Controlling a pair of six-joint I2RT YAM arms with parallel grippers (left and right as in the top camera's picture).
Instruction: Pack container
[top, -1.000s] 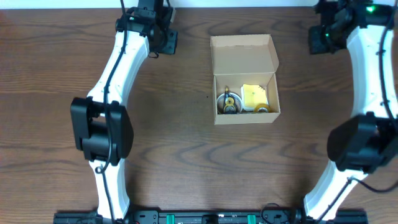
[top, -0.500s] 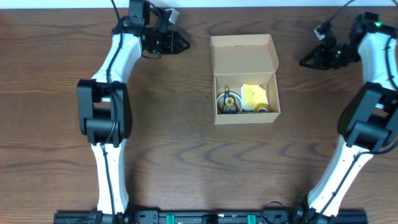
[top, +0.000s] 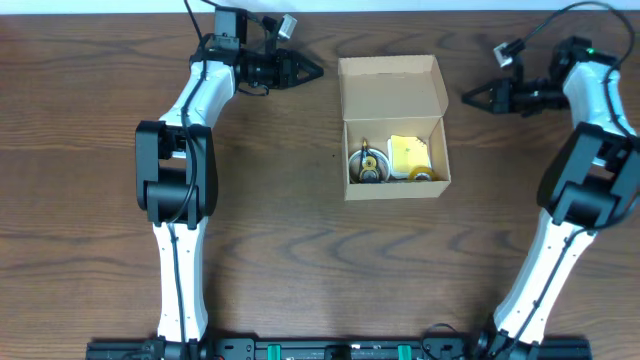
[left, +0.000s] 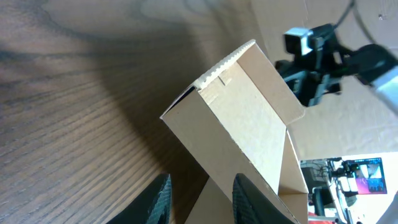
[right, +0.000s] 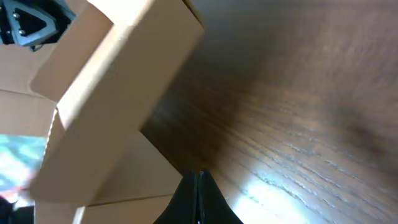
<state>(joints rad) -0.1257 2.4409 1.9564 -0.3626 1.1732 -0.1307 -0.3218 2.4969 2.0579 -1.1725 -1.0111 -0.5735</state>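
The box (top: 390, 90) lies open. Left of it, the left pincer (top: 312, 71) has fingers a little apart, empty; right of it, the right pincer (top: 470, 97) is closed on nothing.

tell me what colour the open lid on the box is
Plain tan cardboard, no markings. The lid shows best in the overhead view.
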